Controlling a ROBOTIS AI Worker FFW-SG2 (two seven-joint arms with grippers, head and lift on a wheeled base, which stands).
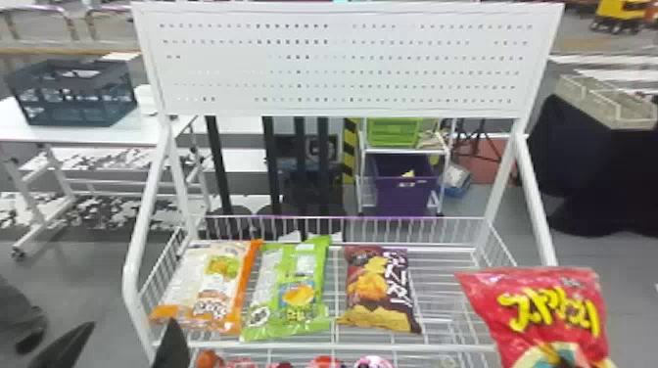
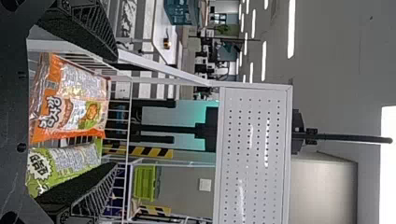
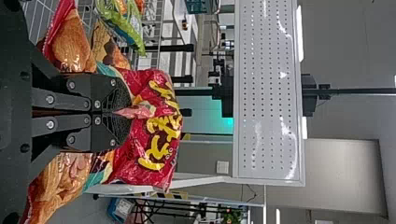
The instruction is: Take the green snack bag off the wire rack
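The green snack bag [image 1: 289,288] looks glossy, left claw [image 1: 131,323] wide, right claw [image 3: 122,112] pinching a red bag [image 1: 553,308].

The snack bag [image 1: 289,293] is green, the bag [image 1: 548,318] beyond it red with yellow lettering, the crate [image 1: 401,183] purple, the post [image 1: 349,151] striped yellow and black.

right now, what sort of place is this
Probably a lab or test hall mocked up as a shop: snack bags sit in a wire rack under a pegboard panel, with a crate on a table behind.
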